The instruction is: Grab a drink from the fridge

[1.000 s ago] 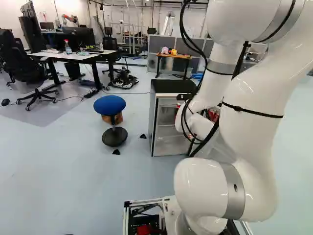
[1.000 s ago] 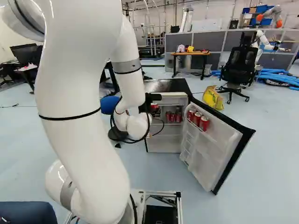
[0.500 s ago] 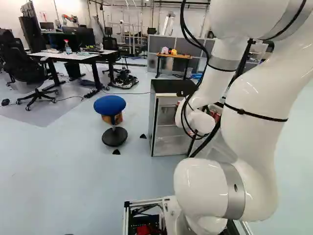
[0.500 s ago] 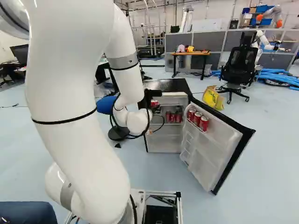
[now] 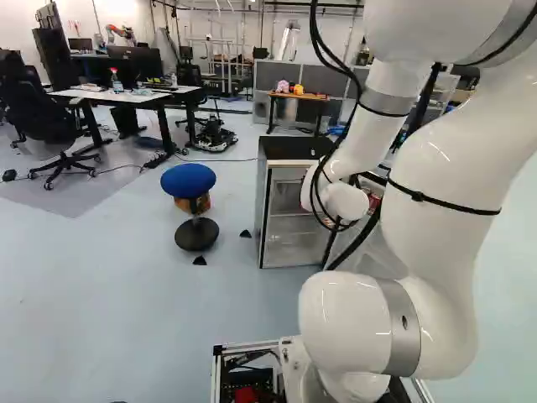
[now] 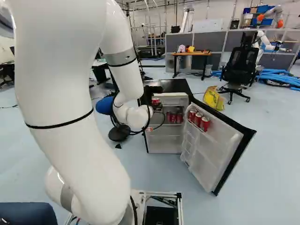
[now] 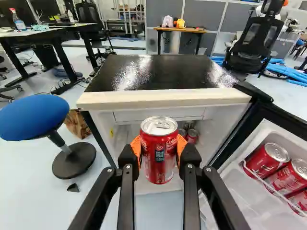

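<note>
Red can (image 7: 159,160) pinched by fingers (image 7: 127,160), fridge (image 7: 163,97) ahead, stool (image 7: 33,117) and open door (image 6: 213,150) either side

Room leads into the fridge (image 6: 165,146) beside 1 open door (image 6: 211,152).

White arm (image 5: 436,260) wearing grey and black
Smooth, rounded casings are gleaming — grey collars (image 5: 401,344) are ringing the joints, thin black straps (image 5: 417,196) are circling the tubes, and black cables (image 5: 315,42) are looping outside, upper middle of the left base view. The black gripper (image 6: 156,105) is sporting orange pads (image 7: 136,146).
</note>
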Controlling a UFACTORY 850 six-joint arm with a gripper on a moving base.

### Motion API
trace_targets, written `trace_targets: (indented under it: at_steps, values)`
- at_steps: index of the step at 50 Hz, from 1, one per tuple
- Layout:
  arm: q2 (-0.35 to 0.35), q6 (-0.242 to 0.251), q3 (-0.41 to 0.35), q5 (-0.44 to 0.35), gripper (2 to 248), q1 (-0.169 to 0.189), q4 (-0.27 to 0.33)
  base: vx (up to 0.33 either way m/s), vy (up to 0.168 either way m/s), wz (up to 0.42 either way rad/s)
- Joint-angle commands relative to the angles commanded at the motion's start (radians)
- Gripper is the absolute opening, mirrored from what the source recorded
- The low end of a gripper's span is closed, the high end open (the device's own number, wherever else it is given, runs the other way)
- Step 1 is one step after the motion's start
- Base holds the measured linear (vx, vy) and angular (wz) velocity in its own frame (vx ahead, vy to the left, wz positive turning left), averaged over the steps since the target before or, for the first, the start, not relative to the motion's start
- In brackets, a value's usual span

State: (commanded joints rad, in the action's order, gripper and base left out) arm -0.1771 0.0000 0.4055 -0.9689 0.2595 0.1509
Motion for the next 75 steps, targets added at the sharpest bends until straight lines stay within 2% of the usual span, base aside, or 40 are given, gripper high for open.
trace_targets:
  at_steps: [46, 75]
  values:
    - [0.066, 0.000, 0.056, 0.121, 93, -0.015, -0.062, 0.000, 0.000, 0.000]
    - [0.065, 0.000, 0.133, 0.127, 93, -0.040, -0.066, 0.000, 0.000, 0.000]
